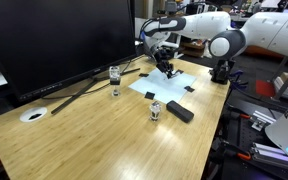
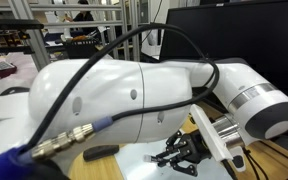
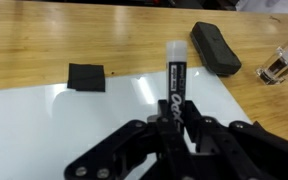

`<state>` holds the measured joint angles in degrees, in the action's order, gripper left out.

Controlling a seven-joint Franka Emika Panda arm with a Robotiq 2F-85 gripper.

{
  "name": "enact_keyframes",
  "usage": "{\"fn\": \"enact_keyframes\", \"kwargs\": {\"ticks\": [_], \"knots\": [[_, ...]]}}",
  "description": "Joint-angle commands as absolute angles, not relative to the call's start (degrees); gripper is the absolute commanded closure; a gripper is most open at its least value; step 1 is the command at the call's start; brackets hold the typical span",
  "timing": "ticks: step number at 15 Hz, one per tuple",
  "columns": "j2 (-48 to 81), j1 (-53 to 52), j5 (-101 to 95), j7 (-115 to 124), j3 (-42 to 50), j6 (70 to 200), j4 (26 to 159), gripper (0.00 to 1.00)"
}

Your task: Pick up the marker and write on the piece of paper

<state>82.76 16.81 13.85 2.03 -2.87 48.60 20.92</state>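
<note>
Presently on hand:
- tool [image 3: 174,118]: closed tight on the marker [image 3: 174,78], which is clamped between its two fingers.
- marker: black barrel with white lettering, its pale end standing out beyond the fingers. That end does not touch the sheet.
- piece of paper [image 3: 44,125]: pale sheet lying flat on the wooden table [image 3: 44,35], directly under the tool, with a black patch [image 3: 86,77] at one edge.
- black block [image 3: 214,47]: on the table just beside the paper's edge.
- glass [image 3: 282,62]: clear, near the block.
- white disc [image 1: 32,115]: in an exterior view, on the table well apart from the paper, before a dark monitor [image 1: 54,35].
</note>
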Motion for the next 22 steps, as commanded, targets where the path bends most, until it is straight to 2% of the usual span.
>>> {"fn": "enact_keyframes", "kwargs": {"ticks": [1,2,8,9,22], "knots": [[81.8,16.7,13.5,3.3,-3.6,51.8,21.3,0.95],[82.0,16.9,13.2,2.2,-3.7,50.5,22.0,0.81],[82.1,16.7,13.1,2.3,-3.7,51.8,21.8,0.81],[82.1,16.7,13.1,2.3,-3.7,51.8,21.8,0.95],[79.4,16.5,12.3,10.4,-3.1,56.4,21.7,0.95]]}}
